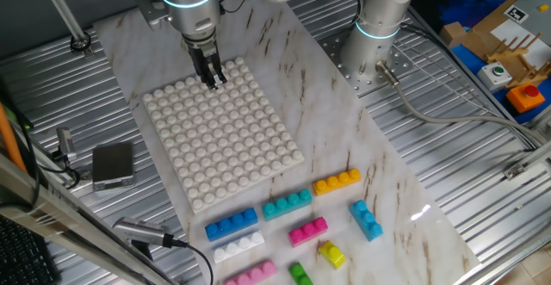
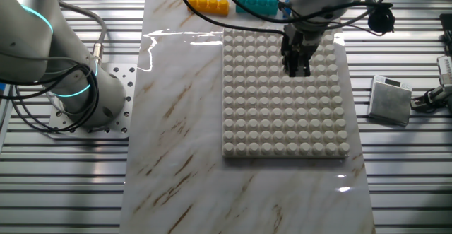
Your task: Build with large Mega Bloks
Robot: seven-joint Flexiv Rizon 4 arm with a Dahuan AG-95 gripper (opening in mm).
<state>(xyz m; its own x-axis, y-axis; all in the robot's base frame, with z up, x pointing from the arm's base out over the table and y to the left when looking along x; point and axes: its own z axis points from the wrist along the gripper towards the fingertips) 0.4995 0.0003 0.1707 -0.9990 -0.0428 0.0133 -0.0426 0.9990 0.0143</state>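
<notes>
The Mega Bloks lie loose on the marble board in front of the white studded baseplate [image 1: 219, 143]: an orange bar [image 1: 337, 182], a teal bar [image 1: 287, 205], a blue bar [image 1: 232, 224], a white bar [image 1: 238, 247], a pink bar [image 1: 250, 274], a magenta brick [image 1: 307, 231], a light blue brick [image 1: 366, 219], a yellow brick [image 1: 331, 254] and a green brick [image 1: 300, 274]. My gripper [image 1: 212, 80] points straight down at the far edge of the baseplate, tips well above the studs, fingers close together with nothing between them. In the other fixed view the gripper [image 2: 296, 68] is over the baseplate [image 2: 286, 131], with the orange bar [image 2: 207, 5] and teal bar [image 2: 256, 4] beyond it.
A small grey box [image 1: 113, 164] with cables lies on the ribbed metal table left of the board. A second arm's base [image 1: 379, 44] stands at the board's right edge. Cardboard and coloured parts [image 1: 504, 52] sit at the far right.
</notes>
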